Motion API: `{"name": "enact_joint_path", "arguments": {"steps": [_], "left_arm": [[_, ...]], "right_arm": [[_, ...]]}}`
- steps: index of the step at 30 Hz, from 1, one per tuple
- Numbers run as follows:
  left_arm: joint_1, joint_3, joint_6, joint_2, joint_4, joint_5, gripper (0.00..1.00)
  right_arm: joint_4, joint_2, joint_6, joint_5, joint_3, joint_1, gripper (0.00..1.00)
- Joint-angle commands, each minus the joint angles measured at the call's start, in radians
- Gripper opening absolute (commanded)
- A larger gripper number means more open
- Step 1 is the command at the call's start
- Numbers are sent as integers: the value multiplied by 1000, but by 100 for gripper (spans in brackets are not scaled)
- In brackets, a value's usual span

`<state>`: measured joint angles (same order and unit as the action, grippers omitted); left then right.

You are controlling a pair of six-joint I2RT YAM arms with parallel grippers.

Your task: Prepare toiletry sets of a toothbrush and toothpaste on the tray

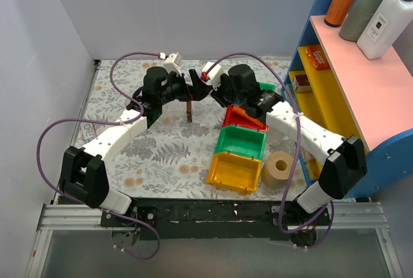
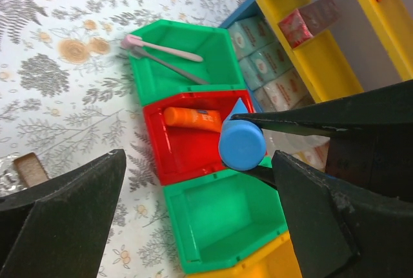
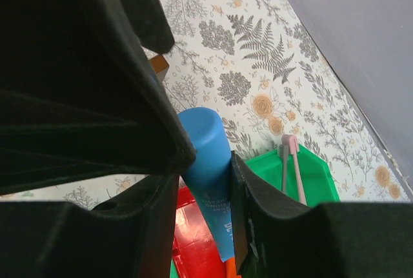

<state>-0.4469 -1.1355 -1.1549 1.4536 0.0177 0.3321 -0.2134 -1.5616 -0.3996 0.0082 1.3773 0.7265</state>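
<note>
My right gripper [image 3: 211, 159] is shut on the blue toothpaste [image 3: 205, 137] and holds it in the air above the red bin [image 3: 197, 239]. In the left wrist view the tube's round end [image 2: 242, 144] faces the camera, pinched by the right gripper's thin fingers. My left gripper [image 2: 197, 162] is open and empty, with the tube just off its right finger [image 2: 322, 213]. Both grippers meet at the table's far middle [image 1: 199, 86]. The tray's brown end piece [image 1: 189, 111] stands below them and shows again at the left [image 2: 29, 168]. A pink and a grey toothbrush [image 2: 164, 51] lie in the far green bin [image 2: 213, 52].
An orange tube [image 2: 191, 117] lies in the red bin [image 1: 244, 118]. An empty green bin [image 1: 240, 142] and a yellow bin [image 1: 233, 171] stand nearer. A paper roll [image 1: 279, 168] sits beside them. A blue shelf unit [image 1: 348, 91] with boxes and bottles fills the right side.
</note>
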Motion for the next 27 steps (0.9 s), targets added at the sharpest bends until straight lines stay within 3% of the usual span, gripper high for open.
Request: {"name": "enact_joint_path", "arguments": {"steps": [1, 10, 18, 27], "left_arm": [[2, 20, -60, 24, 76, 99, 98], [2, 19, -65, 60, 74, 117, 93], [-3, 5, -72, 102, 73, 171, 61], [-36, -10, -88, 146, 73, 242, 33]], "right_arm": [[66, 48, 13, -54, -6, -1, 1], [54, 31, 19, -117, 0, 8, 1], [65, 3, -10, -62, -6, 31, 1], [100, -14, -25, 25, -12, 39, 1]]}}
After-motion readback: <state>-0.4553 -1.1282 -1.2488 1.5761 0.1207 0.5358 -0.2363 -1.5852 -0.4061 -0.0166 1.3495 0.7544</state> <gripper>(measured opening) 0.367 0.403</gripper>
